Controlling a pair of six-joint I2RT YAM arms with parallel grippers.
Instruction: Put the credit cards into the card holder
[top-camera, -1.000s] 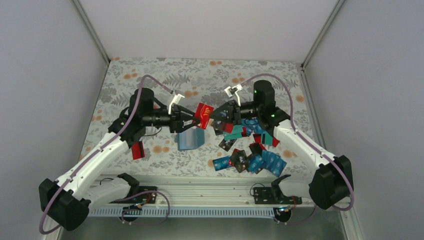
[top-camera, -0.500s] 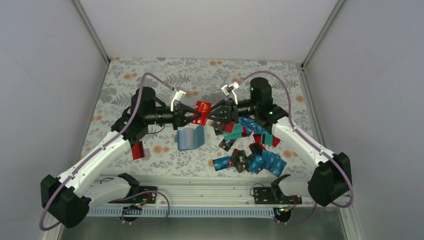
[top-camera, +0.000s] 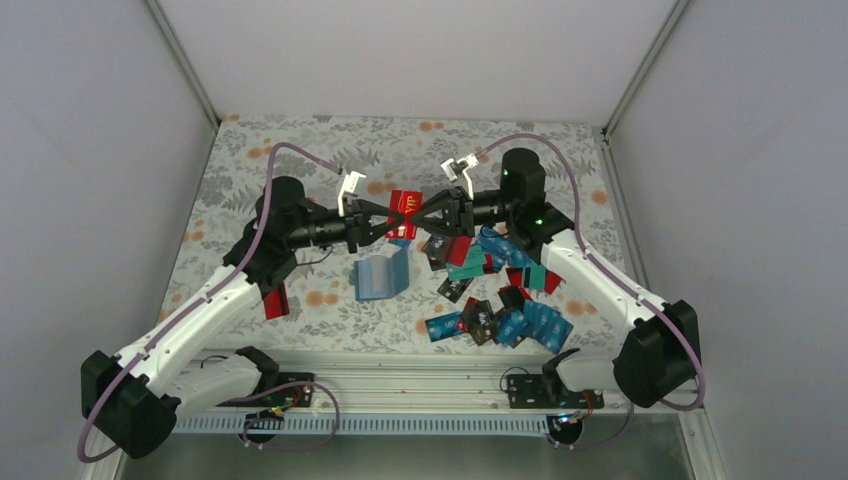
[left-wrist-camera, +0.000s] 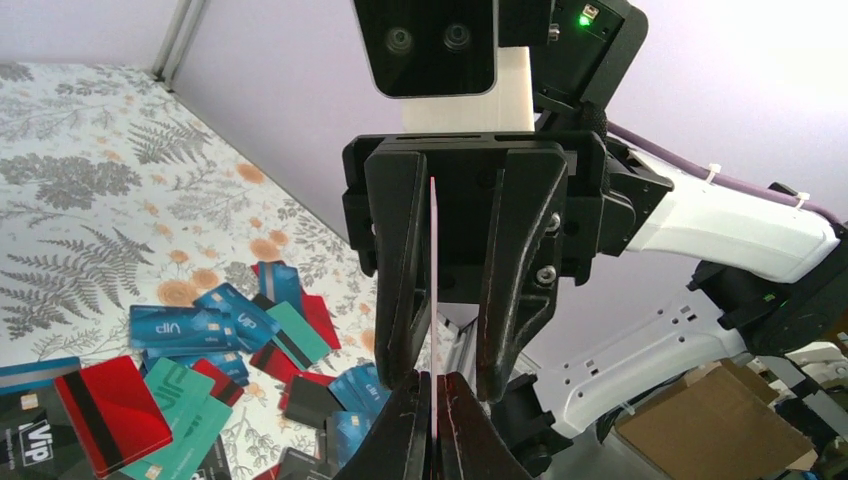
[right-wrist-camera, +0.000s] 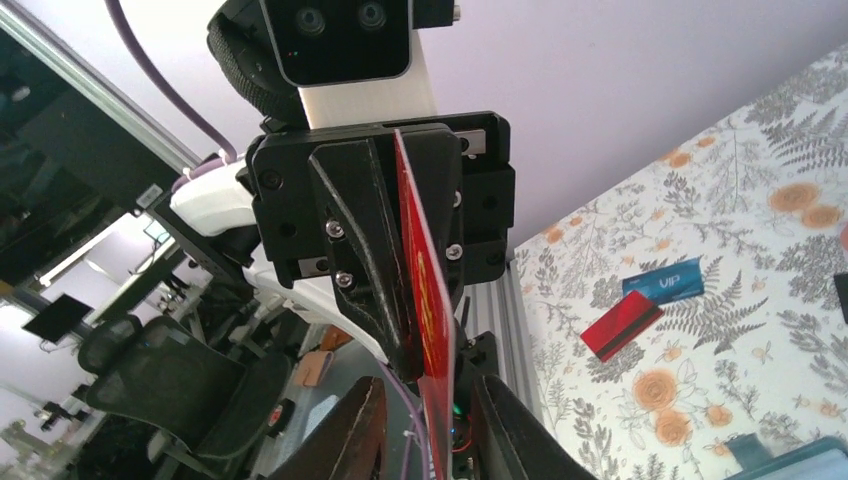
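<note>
A red credit card (top-camera: 403, 207) hangs in the air between my two grippers, which face each other tip to tip. My left gripper (top-camera: 390, 222) is shut on one edge of it; the left wrist view shows the card edge-on (left-wrist-camera: 433, 250) in the closed tips (left-wrist-camera: 433, 405). My right gripper (top-camera: 420, 216) is open, its fingers straddling the card's other end (right-wrist-camera: 428, 290) without clamping. The teal-blue card holder (top-camera: 380, 277) lies half open on the table below. Several more cards (top-camera: 495, 300) lie in a heap at right.
A red card (top-camera: 276, 300) lies near the left arm; the right wrist view shows it (right-wrist-camera: 620, 325) next to a blue VIP card (right-wrist-camera: 665, 283). The metal rail (top-camera: 420, 375) runs along the near edge. White walls enclose the flowered table (top-camera: 300, 150).
Both grippers have moved up and toward the back with the red card between them. The card has turned from tilted to nearly straight as seen from above.
</note>
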